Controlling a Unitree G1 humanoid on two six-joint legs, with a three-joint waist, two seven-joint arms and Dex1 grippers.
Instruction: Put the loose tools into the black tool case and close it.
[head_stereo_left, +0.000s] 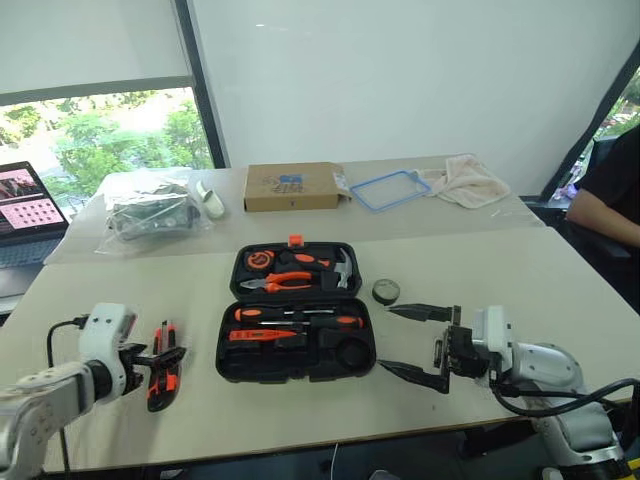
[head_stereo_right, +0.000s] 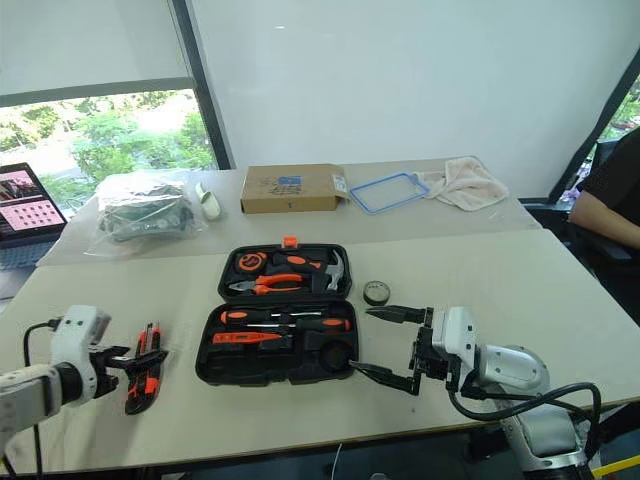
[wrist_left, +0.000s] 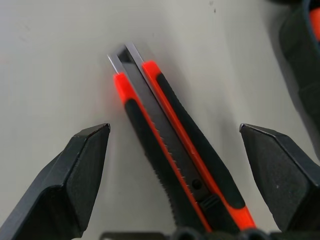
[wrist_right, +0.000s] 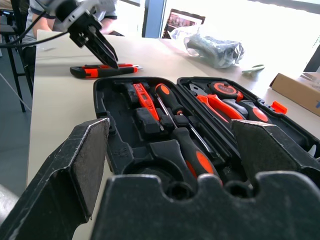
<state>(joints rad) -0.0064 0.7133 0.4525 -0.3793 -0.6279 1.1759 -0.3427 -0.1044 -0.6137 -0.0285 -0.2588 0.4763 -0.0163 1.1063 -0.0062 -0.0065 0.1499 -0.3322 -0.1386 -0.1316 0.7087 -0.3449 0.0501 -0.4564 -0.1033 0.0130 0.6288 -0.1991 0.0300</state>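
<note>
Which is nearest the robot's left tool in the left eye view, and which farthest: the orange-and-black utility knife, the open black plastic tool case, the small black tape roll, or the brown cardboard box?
1. Orange-and-black utility knife: right at the open left tool.
2. Open black plastic tool case: mid-table.
3. Small black tape roll: beyond the case's right edge.
4. Brown cardboard box: table's far side.

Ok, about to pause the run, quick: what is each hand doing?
Left hand: open, straddling the utility knife, not gripping it.
Right hand: open, empty, beside the black tool case.
</note>
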